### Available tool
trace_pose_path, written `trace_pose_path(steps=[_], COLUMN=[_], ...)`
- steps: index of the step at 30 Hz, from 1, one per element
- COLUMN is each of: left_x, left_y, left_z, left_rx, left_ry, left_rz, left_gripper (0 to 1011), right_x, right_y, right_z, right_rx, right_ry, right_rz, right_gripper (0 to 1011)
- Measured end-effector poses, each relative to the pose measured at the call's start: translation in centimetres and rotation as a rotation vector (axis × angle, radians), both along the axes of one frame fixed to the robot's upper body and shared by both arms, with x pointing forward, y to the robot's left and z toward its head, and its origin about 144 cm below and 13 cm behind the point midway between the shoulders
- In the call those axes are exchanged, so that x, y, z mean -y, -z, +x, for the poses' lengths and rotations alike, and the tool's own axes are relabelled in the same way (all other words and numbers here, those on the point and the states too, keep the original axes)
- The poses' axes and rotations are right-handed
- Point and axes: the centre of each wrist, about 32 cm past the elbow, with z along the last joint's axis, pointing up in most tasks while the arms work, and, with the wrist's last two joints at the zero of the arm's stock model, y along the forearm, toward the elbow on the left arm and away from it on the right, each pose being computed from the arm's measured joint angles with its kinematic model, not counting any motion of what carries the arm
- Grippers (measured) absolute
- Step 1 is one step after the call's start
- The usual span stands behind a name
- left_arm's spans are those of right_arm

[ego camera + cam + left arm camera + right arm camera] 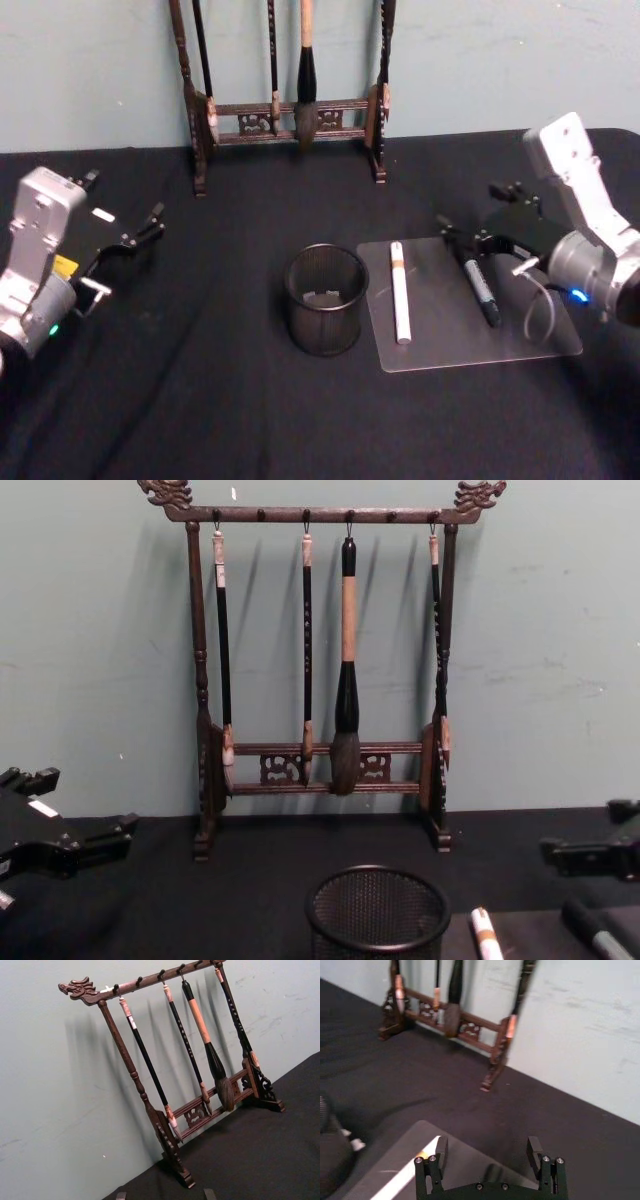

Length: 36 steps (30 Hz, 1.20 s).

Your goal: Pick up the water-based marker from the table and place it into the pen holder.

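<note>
The black wire-mesh pen holder [325, 298] [377, 912] stands upright in the middle of the black table [200, 400]. To its right, the dark water-based marker [480, 290] [595, 935] lies on a clear mat [470, 340], with a white pen [400, 292] [485, 932] beside it. My right gripper [466, 238] [487, 1149] is open just over the marker's far end, one finger on each side. My left gripper [140, 235] [165, 1194] is open and parked at the table's left side, well away from these things.
A tall dark wooden rack [285, 115] [325, 660] hung with brushes stands at the back edge against the pale wall. A small white piece lies at the bottom of the pen holder. Bare black table lies between the left gripper and the holder.
</note>
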Motion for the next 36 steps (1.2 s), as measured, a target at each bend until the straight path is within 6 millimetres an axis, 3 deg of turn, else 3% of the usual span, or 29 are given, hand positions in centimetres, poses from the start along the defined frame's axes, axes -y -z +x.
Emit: trace_pose_path(steps=[9, 19, 36], left_x=[0.0, 0.0, 0.0], left_y=[0.0, 0.0, 0.0], left_z=[0.0, 0.0, 0.0], left_rx=[0.0, 0.0, 0.0], left_ry=[0.0, 0.0, 0.0], left_rz=[0.0, 0.0, 0.0], left_gripper=[1001, 1001, 1001], right_x=[-3.4, -6.4, -8.4], right_y=[-1.1, -0.9, 0.6], right_z=[0.2, 0.4, 0.8], right_rx=[-0.085, -0.154, -0.216], right_ry=[-0.029, 0.008, 0.042], right_rz=[-0.034, -0.068, -0.105], right_gripper=[1003, 1002, 1002])
